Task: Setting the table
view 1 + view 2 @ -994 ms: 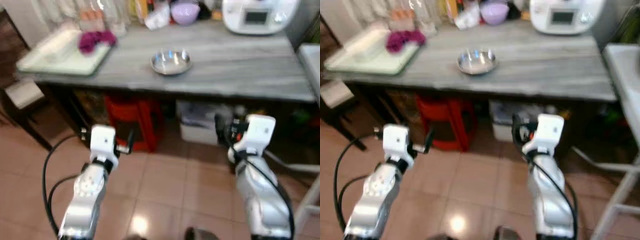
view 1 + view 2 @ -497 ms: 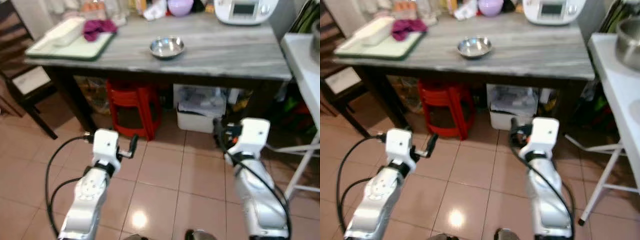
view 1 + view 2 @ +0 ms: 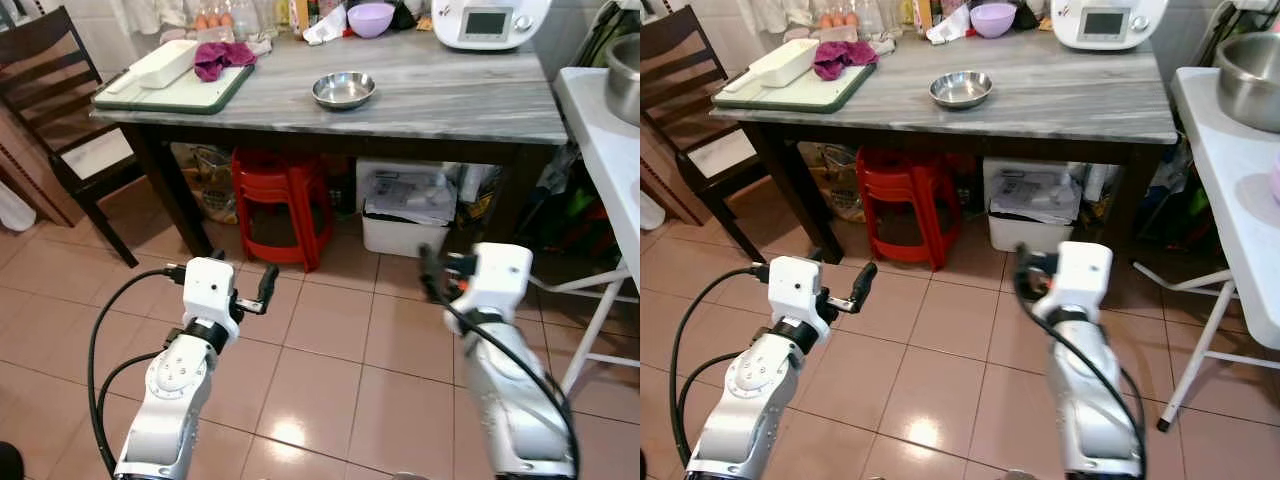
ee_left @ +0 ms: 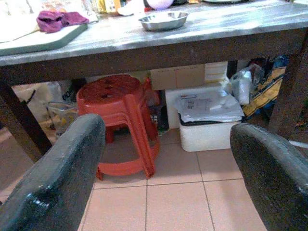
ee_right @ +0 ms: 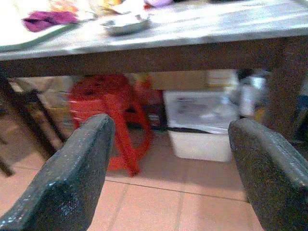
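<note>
head downward; wrists toward table [image 3: 470,105]

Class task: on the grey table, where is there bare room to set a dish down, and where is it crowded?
Free: the table right of the bowl, up to the white cooker, and the front strip between tray and bowl. Crowded: the back edge with jars and the purple bowl.

Bright, even room light fills the kitchen; a ceiling lamp glares off the glossy terracotta floor tiles [image 3: 292,428] and deep shadow sits under the grey marble-topped table [image 3: 450,100]. The right wrist view is blurred and washed-out on top, the left sharper.
</note>
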{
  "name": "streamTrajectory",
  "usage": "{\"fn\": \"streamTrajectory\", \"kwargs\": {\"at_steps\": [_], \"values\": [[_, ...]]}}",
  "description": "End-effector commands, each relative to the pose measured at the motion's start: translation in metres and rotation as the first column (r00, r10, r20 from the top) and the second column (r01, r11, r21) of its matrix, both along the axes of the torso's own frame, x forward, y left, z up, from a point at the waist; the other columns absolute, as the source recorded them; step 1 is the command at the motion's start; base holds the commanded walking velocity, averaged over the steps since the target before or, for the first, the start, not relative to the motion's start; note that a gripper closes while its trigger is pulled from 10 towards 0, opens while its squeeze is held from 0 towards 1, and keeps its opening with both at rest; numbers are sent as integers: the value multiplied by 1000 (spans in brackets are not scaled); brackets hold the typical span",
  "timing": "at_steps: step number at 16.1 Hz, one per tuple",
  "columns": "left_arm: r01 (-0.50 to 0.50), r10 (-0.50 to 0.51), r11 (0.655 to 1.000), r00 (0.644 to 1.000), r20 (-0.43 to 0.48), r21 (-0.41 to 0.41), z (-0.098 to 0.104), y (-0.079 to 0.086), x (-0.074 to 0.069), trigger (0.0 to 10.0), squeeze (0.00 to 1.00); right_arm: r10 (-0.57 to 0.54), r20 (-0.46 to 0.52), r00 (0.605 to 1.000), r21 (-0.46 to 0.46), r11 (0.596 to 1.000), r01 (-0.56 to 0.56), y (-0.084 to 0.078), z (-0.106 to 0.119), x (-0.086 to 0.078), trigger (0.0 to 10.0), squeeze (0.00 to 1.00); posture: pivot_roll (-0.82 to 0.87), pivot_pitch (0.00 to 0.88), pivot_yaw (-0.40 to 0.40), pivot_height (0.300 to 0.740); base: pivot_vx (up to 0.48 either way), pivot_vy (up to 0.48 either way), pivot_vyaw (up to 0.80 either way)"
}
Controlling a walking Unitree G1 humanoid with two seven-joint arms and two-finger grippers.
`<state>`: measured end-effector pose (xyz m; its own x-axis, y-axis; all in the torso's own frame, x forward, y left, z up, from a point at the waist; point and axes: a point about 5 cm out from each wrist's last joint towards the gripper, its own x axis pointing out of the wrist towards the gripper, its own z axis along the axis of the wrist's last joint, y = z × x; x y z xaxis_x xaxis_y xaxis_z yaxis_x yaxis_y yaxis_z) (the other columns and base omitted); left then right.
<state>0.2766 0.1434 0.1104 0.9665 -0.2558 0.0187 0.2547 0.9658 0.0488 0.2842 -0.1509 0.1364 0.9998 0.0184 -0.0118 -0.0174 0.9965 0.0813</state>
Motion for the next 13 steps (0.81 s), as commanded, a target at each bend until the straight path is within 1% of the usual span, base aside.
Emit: {"fn": "streamTrajectory", "kwargs": {"at_steps": [1,3,6,9,12,13], "values": [[3,-3,1000,1000,12,-6,2,2,1,10000,0,9,10,1000,8,1000,-9,0,3,1,10000,0,-145,113,107,740,0,0,0],[4,-4,1000,1000,11,-20,3,2,2,10000,0,1,16,1000,19,1000,-1,-3,5,2,10000,0,-144,112,107,740,0,0,0],[23,-23,999,1000,12,-27,3,-1,2,10000,0,-6,40,999,23,1000,6,-5,9,2,10000,0,-149,117,106,740,0,-294,0],[26,-25,999,1000,13,-34,4,-1,2,10000,0,-12,37,999,38,999,11,-6,9,2,10000,0,-149,119,105,740,0,-334,0],[34,-33,999,999,17,-40,6,-1,2,10000,0,-10,50,999,39,999,8,-6,11,2,10000,0,-150,122,107,740,0,-354,-517],[37,-36,999,999,17,-39,6,-1,2,10000,0,-10,51,999,42,999,8,-6,12,2,10000,0,-150,123,107,740,0,-356,0]]}}
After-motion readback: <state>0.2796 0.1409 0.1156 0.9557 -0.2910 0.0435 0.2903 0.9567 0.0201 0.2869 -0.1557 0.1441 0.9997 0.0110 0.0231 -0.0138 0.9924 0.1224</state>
